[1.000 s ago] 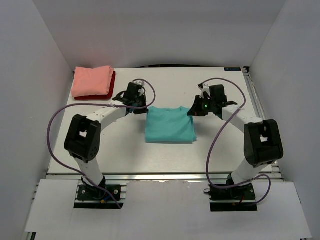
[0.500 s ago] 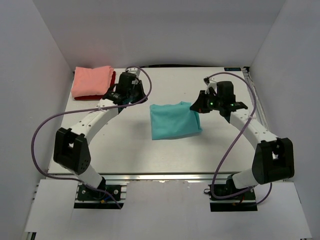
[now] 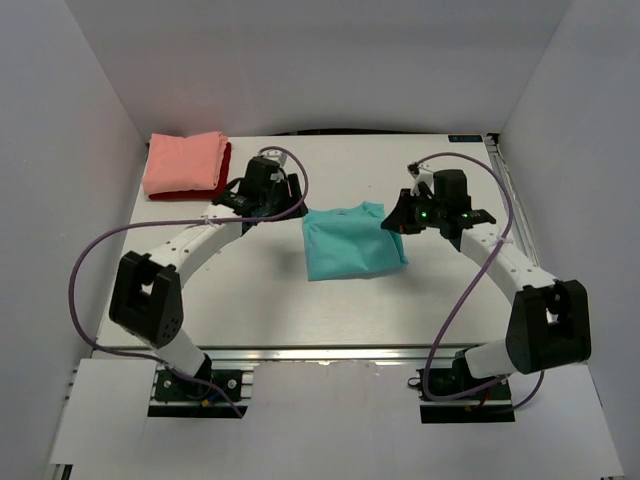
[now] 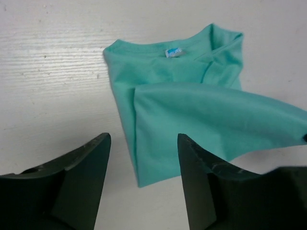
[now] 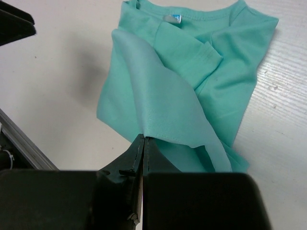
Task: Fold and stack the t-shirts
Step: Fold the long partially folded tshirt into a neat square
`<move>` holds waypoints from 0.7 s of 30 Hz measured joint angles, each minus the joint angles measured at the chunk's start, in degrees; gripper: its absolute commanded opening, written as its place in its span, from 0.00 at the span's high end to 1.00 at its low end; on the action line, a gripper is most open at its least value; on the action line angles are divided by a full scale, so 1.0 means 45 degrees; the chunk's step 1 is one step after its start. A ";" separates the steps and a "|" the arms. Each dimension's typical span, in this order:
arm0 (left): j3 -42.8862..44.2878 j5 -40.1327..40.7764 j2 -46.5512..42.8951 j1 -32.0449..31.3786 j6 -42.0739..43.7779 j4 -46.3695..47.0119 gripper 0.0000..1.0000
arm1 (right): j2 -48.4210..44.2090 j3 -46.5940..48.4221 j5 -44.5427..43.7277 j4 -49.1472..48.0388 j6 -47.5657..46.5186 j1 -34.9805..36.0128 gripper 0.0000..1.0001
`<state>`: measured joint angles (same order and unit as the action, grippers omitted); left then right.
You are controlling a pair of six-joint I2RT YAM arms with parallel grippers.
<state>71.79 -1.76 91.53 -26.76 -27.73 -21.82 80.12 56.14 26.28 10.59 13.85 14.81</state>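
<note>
Top view: the folded teal t-shirt point(image 3: 352, 245) lies on the surface point(image 3: 250, 295), with the left gripper point(image 3: 284, 203) just off its far-left corner and the right gripper point(image 3: 396, 221) at its far-right corner. Left wrist view: the left gripper stands open and empty, the teal t-shirt directly ahead. Right wrist view: the right gripper is clamped on a lifted fold.

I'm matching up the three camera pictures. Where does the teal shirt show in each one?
Top external: teal shirt lies just right of the picture's centre.
Left wrist: it fills the upper right.
Right wrist: it fills the upper middle, with one edge lifted toward the camera.
Shared landmark: its collar, at the shirt's top edge in every view.
</note>
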 measured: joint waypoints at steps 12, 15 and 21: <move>0.0136 0.0340 0.2686 0.0005 -0.0092 0.0835 0.35 | 0.0971 -0.0112 0.0010 -0.0141 -0.0029 0.0000 1.00; 0.0345 0.0102 0.3181 0.0005 -0.0219 0.1141 0.43 | 0.1156 -0.0112 0.0010 -0.0243 -0.0034 0.0000 1.00; 0.1015 -0.0408 0.3973 0.0005 -0.0476 0.1724 0.43 | 0.1307 -0.0107 0.0010 -0.0389 -0.0078 0.0000 1.00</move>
<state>76.36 -3.60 109.40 -26.74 -29.87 -14.06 86.00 55.66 26.33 8.84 13.50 14.81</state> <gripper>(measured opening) 0.575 0.005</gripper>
